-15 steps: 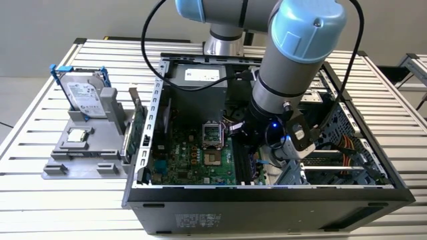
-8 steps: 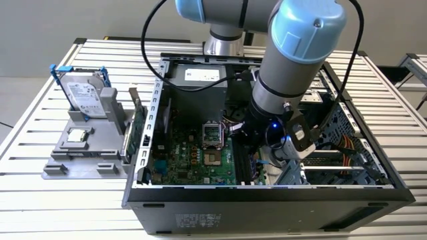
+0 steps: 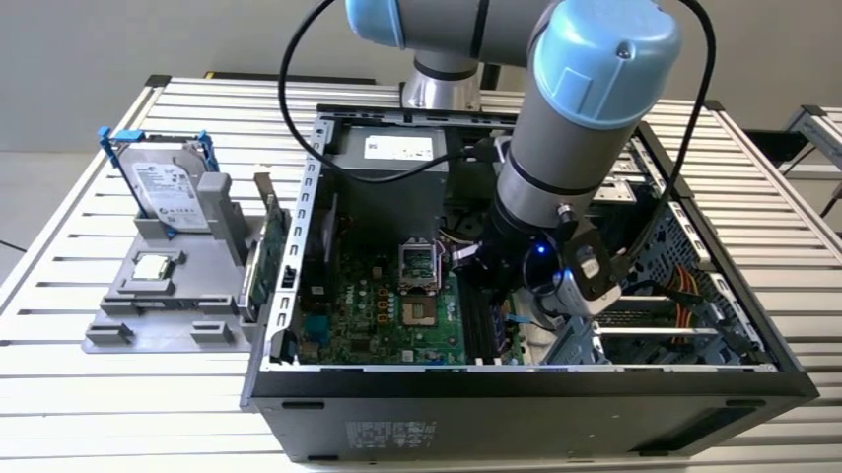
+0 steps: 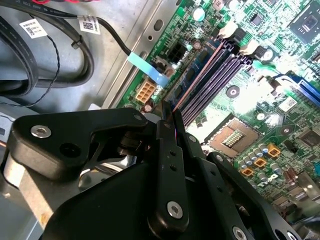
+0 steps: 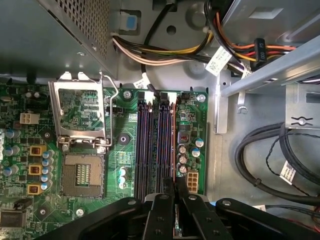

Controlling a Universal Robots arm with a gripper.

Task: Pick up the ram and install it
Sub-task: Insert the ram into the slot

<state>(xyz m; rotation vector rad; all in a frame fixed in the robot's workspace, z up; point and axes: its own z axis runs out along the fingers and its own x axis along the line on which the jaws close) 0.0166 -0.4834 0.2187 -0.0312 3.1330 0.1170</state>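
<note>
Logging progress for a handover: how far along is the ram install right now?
Done: the ram is picked up and inside the case. In hand: the gripper has its fingers shut on it, edge-on over the motherboard, at the end of its slot row. Left: not yet released; whether it is fully seated cannot be told.

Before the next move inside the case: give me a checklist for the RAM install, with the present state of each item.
1. Black gripper shut on the thin dark-blue ram stick: ok.
2. Ram stick parallel to the long black-and-purple memory slots: ok.
3. Ram stick at the slot nearest the cream multi-pin connector: ok.
4. Ram stick fully seated: cannot tell.
5. White slot latches open: cannot tell.
6. Thick black cables lie off the slots: ok.
</note>
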